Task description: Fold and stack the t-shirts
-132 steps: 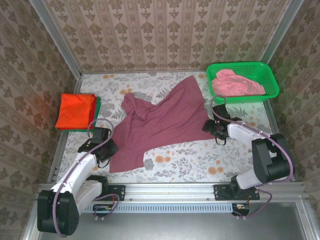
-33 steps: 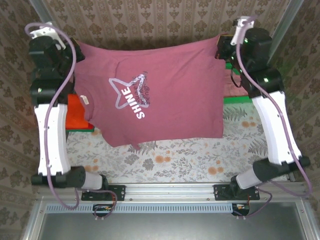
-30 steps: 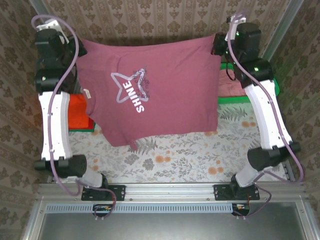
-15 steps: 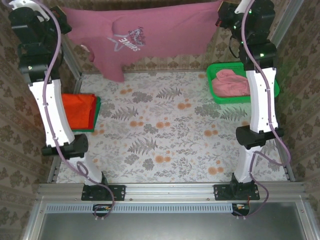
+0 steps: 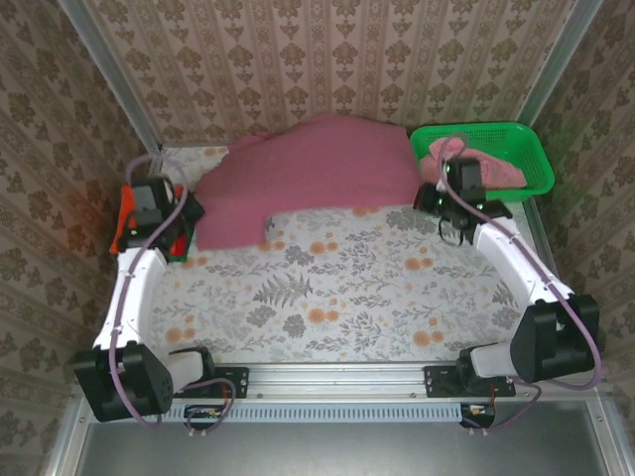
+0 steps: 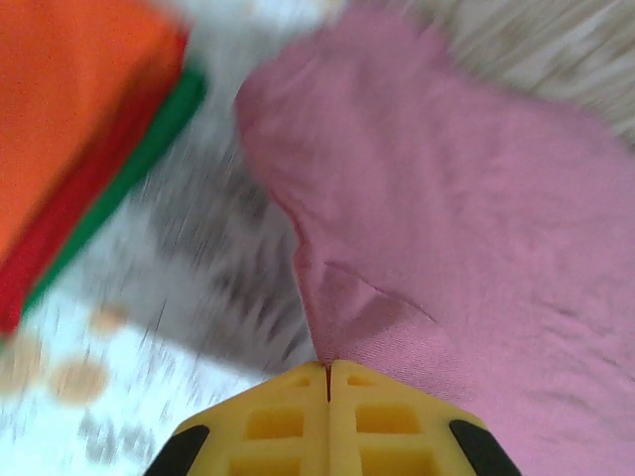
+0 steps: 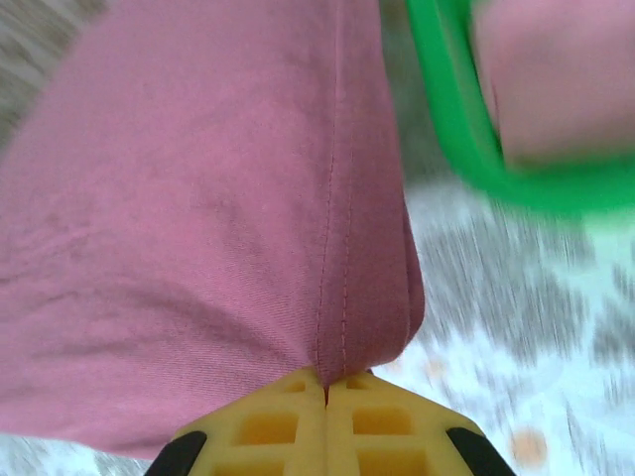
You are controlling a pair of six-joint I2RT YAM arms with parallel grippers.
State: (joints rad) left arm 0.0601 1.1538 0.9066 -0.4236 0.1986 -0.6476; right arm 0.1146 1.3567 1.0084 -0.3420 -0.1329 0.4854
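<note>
Two pinches: left gripper and right gripper clamp the maroon t-shirt, flanked by orange t-shirt and green mesh basket; the near tabletop lies open.

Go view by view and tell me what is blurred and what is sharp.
Top external: room and table sharp, moving grippers and maroon t-shirt blurred. Left wrist: motion-smeared, worst on the tablecloth and folded stack; the maroon t-shirt is soft. Right wrist: green basket rim and tablecloth streaked, shirt seam fairly crisp.
</note>
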